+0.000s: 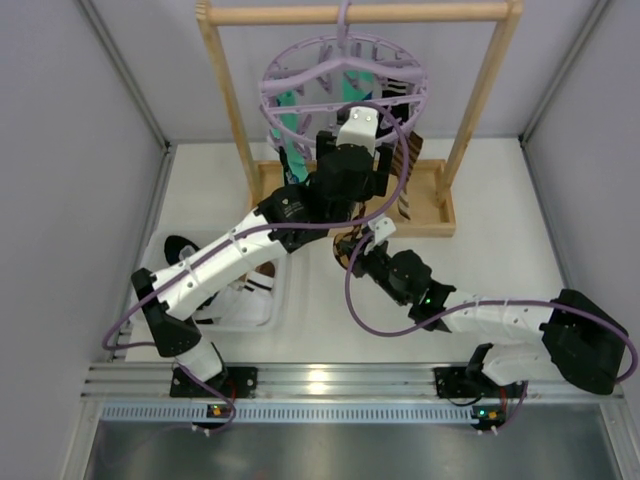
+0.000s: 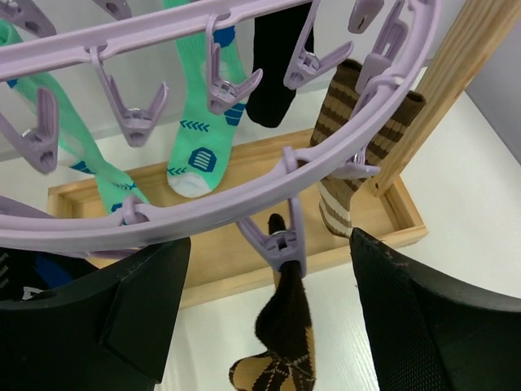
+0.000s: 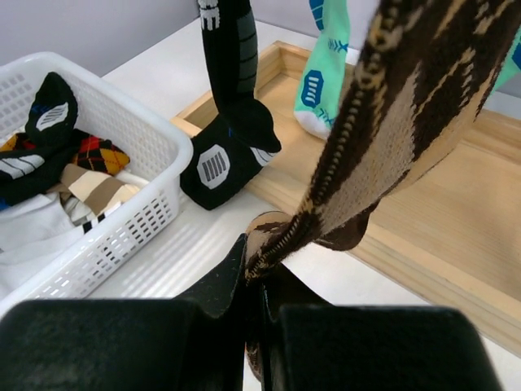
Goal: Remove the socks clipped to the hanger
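below the hanger's near rim, right claw [image 3: 254, 281]: shut tight on the low end of the brown argyle sock [image 3: 407, 114], with fabric bunched between the pads.
at the hanger's near rim, left claw [image 2: 273, 301]: spread wide, one finger on each side of the peg [image 2: 277, 240] that holds the argyle sock; i can't see either finger touching it.
argyle sock, place: its top is pinched in that peg on the near rim of the hanger [image 2: 244, 195], and the rest drops below the ring.
argyle sock, axis: long axis runs from peg to claw. the clipped end is up and the toe end down, and it slants away from straight under the hanger toward the arms' side, so it looks drawn taut rather than hanging free.
left on the hanger: two mint socks [image 2: 199, 122], two black socks [image 2: 273, 73] and a brown striped sock [image 2: 342, 130] on pegs further round the ring, besides the argyle one.
done so far: several socks lie in the white basket [image 3: 122, 212], well off to the left of the hanger and lower down. i'd judge the job partly through.
step in hand: by the look of it, freeing the argyle sock. the peg needs opening, or the sock a firm downward pull.
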Available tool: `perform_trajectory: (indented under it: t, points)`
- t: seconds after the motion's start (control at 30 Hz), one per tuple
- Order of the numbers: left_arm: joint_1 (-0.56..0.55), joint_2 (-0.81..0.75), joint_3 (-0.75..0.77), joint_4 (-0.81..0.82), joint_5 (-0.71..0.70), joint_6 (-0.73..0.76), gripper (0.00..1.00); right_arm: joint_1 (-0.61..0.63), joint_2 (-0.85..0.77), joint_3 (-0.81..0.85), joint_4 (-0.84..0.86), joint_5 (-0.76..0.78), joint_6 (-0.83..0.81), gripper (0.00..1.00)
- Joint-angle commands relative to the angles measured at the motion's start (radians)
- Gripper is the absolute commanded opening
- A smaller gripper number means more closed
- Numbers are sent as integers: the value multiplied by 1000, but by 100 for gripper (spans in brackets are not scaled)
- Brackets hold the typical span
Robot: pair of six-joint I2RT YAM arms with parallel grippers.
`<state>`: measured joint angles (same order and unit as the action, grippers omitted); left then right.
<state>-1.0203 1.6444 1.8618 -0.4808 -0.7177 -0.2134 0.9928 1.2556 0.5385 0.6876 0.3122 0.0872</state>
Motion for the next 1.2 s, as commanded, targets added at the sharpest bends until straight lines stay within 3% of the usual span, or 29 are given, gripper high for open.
perform_trajectory:
  t: [0.0, 0.47, 0.67, 0.93, 0.97, 1.0, 1.1, 1.17]
  points:
    - [6, -72, -35, 42, 1, -50, 84, 24, -38, 18, 30, 1, -3, 0]
    - [6, -3, 63, 51, 21, -40, 84, 49, -19, 25, 16, -13, -10, 0]
    - [6, 25, 86, 50, 12, -3, 61, 63, -9, 23, 33, -13, -7, 0]
    - [6, 26, 68, 48, -2, -3, 66, 72, -7, 28, 32, -12, -9, 0]
    - [6, 29, 66, 50, -2, -3, 60, 75, -8, 26, 32, -12, -10, 0]
    - [8, 31, 69, 48, -6, -1, 44, 73, -12, 25, 30, -12, -10, 0]
    - [12, 32, 69, 50, -2, -6, 36, 75, -18, 25, 26, -9, -10, 0]
    - [19, 34, 77, 48, 4, -9, 24, 75, -21, 21, 21, -7, -10, 0]
